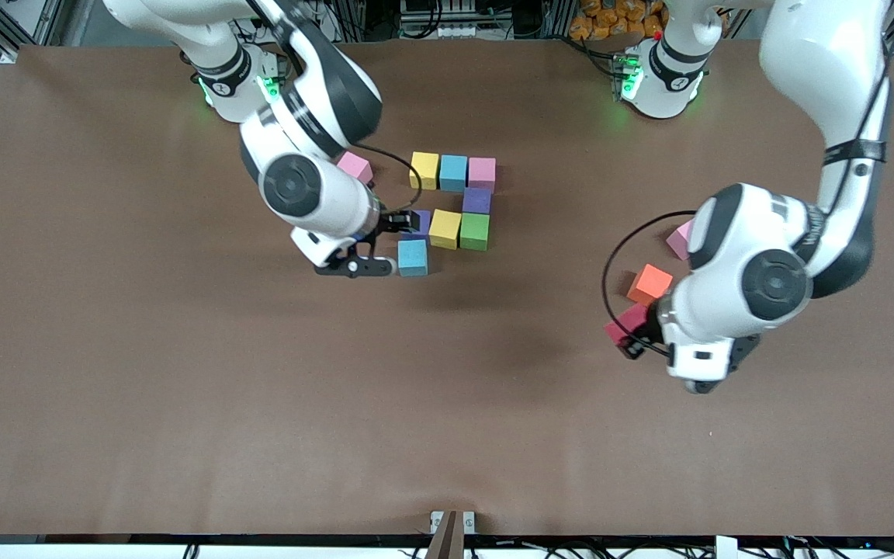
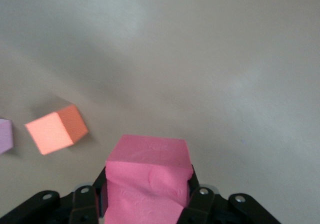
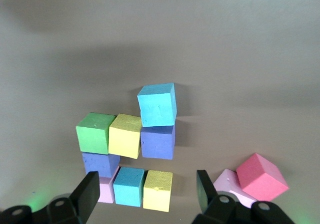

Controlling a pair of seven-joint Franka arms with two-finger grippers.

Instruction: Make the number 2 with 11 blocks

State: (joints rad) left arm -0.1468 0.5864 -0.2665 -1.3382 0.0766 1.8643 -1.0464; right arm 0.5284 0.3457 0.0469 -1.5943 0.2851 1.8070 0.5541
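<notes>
Eight blocks lie joined mid-table. The row farthest from the front camera is yellow (image 1: 424, 170), sky blue (image 1: 453, 172) and pink (image 1: 482, 173). Nearer come purple (image 1: 477, 200), then green (image 1: 475, 231), yellow (image 1: 445, 228) and a half-hidden purple (image 1: 419, 225), then a sky blue block (image 1: 413, 258) nearest. My right gripper (image 1: 403, 223) hangs open over that half-hidden purple block, with nothing between its fingers (image 3: 90, 194). My left gripper (image 1: 628, 335) is shut on a red block (image 2: 147, 176), high over the table toward the left arm's end.
An orange block (image 1: 649, 284) and a pale pink one (image 1: 680, 238) lie loose beside the left gripper. Another pink block (image 1: 355, 166) sits by the right arm's end of the figure. The right wrist view shows a deeper pink one (image 3: 262, 176) against it.
</notes>
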